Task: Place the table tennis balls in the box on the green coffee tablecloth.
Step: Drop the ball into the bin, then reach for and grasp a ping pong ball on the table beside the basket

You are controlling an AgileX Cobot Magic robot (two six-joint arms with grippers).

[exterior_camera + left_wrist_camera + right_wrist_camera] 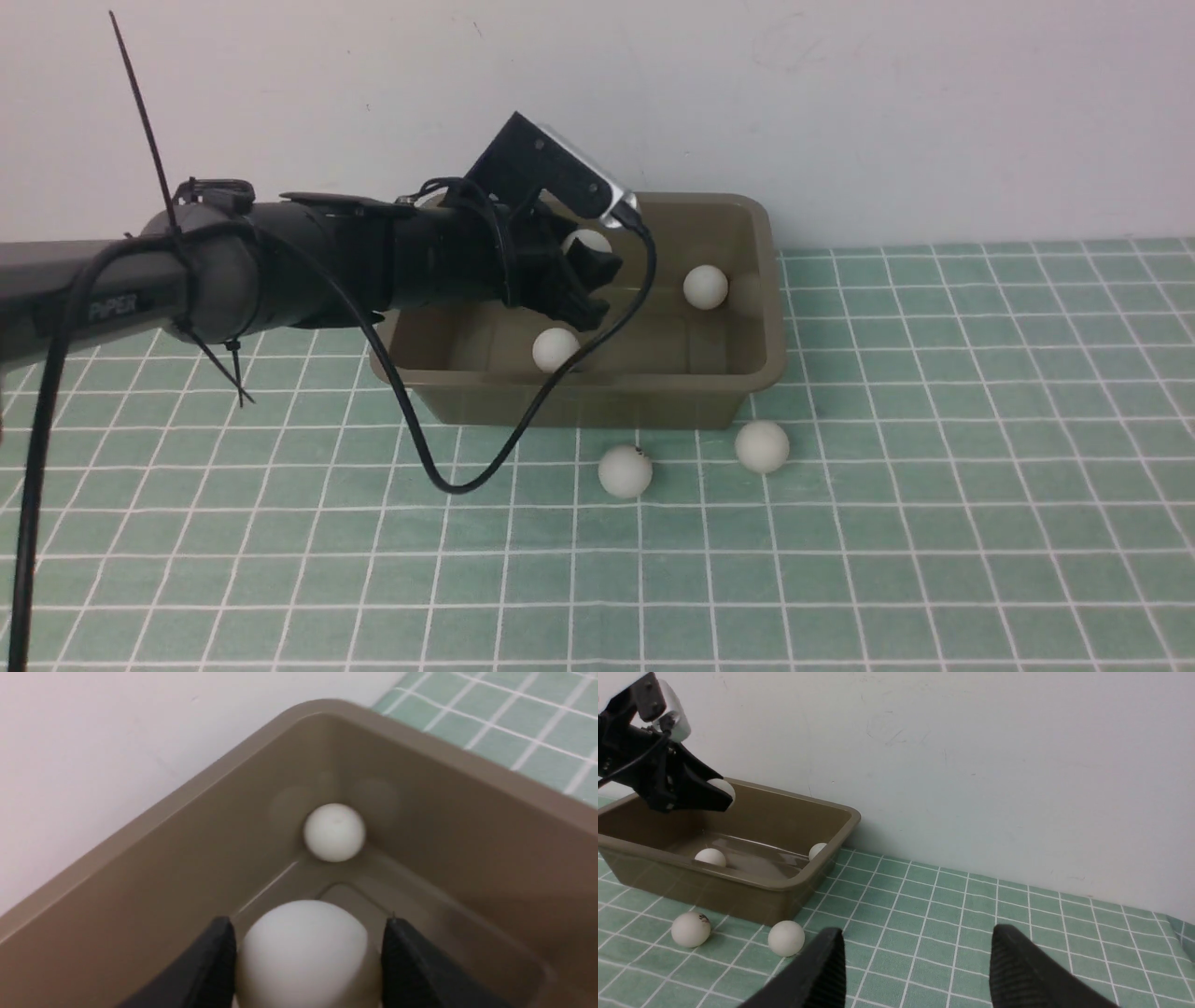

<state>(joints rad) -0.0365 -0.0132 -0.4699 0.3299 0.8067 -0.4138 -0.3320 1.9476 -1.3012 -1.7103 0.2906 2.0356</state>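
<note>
The olive-brown box (773,308) stands on the green checked tablecloth (934,467) by the wall. My left gripper (588,259) hangs over the box's far left part, shut on a white ball (586,243); the left wrist view shows that ball (303,952) between the black fingers (210,970). Two balls lie in the box (556,349) (705,287). Two more lie on the cloth before the box (625,470) (762,446). My right gripper (915,970) is open and empty, high over the cloth to the box's right.
A white wall runs right behind the box. A black cable (448,481) hangs from my left wrist down to the cloth in front of the box. The cloth's edge (1178,924) folds at the far right.
</note>
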